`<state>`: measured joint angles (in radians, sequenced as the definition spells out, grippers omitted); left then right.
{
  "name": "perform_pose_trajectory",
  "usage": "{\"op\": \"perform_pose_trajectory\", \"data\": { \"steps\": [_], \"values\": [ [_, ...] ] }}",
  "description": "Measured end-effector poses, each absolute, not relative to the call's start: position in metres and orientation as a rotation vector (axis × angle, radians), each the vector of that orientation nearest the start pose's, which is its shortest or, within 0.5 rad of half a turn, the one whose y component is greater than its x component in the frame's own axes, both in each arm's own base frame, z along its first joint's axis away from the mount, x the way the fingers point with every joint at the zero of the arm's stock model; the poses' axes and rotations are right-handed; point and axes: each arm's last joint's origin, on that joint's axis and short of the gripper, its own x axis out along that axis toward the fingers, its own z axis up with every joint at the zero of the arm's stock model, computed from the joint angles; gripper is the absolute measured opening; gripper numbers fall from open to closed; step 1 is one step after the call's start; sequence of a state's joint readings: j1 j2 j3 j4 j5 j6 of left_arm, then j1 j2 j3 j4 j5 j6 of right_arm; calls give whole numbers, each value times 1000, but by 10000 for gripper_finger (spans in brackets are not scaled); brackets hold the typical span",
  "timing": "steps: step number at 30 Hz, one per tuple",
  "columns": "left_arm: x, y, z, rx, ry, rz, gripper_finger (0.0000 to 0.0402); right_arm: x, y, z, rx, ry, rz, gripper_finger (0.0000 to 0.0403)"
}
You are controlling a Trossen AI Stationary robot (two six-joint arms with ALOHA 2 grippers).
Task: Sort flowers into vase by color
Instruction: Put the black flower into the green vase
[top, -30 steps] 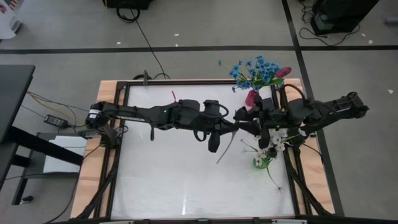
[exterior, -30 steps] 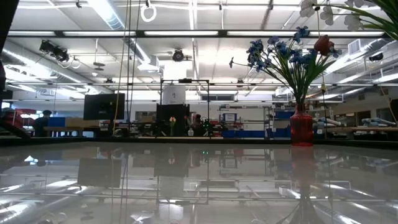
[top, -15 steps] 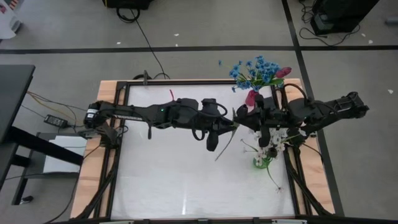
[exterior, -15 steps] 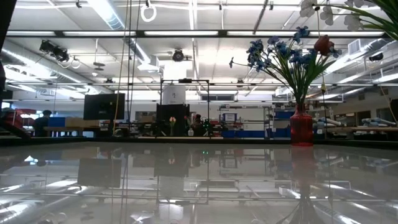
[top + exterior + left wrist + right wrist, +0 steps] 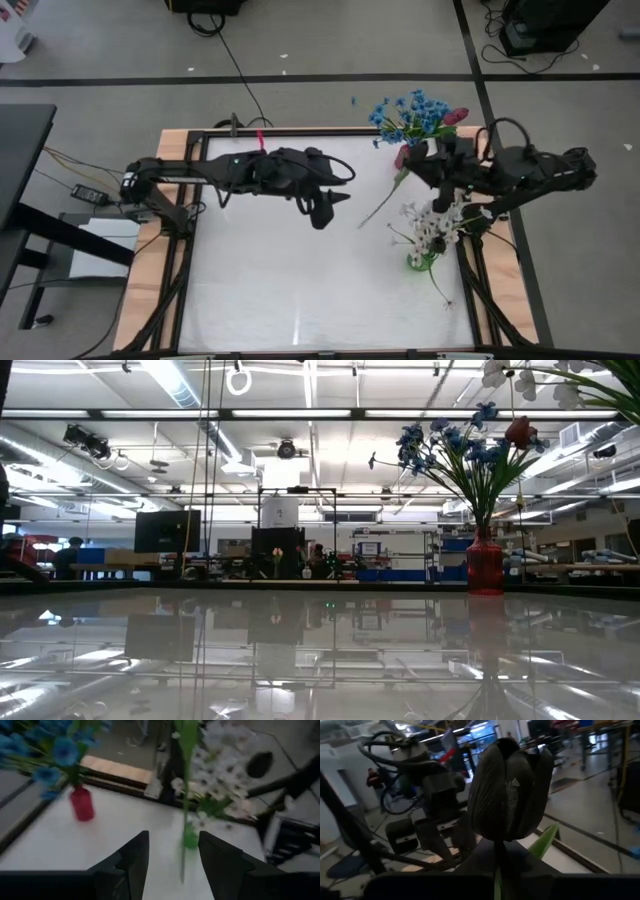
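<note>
My right end effector (image 5: 408, 170) is clamped on a dark-budded flower (image 5: 510, 795) at the desk's (image 5: 300, 290) far right, beside the red vase (image 5: 485, 565) of blue flowers (image 5: 405, 115). My left end effector (image 5: 170, 852) hangs partly open mid-desk, holding nothing.

Two vases along table (image 5: 300, 290) right edge: one (image 5: 403, 157) at far right corner holding flowers (image 5: 408, 115); second (image 5: 420, 259) nearer the front edge, mid-edge. Stem held in the right claw, left of both vases.
</note>
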<state>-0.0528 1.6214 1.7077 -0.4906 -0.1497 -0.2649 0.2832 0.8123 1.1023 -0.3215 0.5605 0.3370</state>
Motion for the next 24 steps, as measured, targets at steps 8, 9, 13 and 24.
{"op": "perform_pose_trajectory", "data": {
  "steps": [8,9,13,24],
  "values": [
    [327,-9,409,-163,573,297,178,116,22,422,318,-31,-357,13],
    [326,-9,408,-162,581,306,178,113,22,421,314,-26,-359,13],
    [306,-7,411,-147,660,345,178,106,20,416,297,20,-368,13],
    [227,2,357,-306,676,490,178,81,8,427,230,132,-504,13]
  ]
}}
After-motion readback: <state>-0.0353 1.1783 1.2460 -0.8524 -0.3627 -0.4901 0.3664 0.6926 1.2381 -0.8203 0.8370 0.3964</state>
